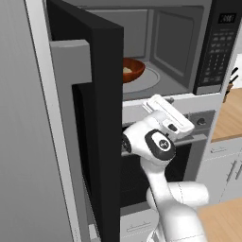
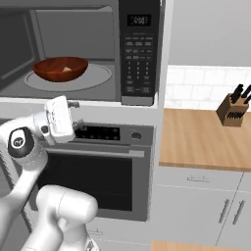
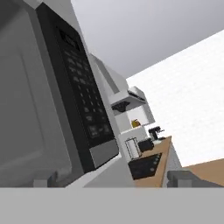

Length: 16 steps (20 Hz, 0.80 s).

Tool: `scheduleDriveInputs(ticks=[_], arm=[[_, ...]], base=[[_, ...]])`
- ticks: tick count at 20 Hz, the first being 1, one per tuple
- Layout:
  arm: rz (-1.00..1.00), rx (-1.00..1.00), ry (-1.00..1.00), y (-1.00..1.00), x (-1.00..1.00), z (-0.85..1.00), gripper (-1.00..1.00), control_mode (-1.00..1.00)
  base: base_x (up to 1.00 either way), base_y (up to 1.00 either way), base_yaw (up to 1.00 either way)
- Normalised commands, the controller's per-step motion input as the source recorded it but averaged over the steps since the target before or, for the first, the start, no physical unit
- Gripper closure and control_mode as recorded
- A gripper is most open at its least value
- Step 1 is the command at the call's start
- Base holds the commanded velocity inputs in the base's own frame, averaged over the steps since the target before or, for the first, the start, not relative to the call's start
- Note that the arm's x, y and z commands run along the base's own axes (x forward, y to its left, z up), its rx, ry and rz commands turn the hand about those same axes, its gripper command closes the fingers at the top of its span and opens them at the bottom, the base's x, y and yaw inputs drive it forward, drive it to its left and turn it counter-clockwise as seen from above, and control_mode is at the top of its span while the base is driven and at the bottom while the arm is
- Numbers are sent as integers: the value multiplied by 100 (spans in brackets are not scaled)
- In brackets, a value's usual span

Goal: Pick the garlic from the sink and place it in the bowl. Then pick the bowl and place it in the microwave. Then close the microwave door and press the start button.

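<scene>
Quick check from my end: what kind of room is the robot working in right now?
A home kitchen, by the look of it: a built-in microwave over an oven, a wooden counter with a knife block.

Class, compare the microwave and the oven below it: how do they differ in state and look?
The microwave door stands swung open, while the oven below is shut. The microwave shows a grey interior holding the bowl on its turntable; the oven shows a dark glass window. The microwave's keypad runs vertically, the oven's controls horizontally. Both are built into one column.
</scene>
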Motion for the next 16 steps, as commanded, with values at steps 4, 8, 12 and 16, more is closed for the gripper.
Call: scheduleDriveInputs(ticks=[4, 8, 12, 16], arm=[[-9, -15, -18, 34, -84, 0, -100, -100], [0, -9, -2, 44, -83, -18, -100, -100], [0, -9, -6, 41, -63, -51, -100, -100], [0, -10, -12, 46, -67, -26, -100, -100]], base=[[0, 0, 0], [0, 0, 0], [0, 0, 0], [0, 0, 0]])
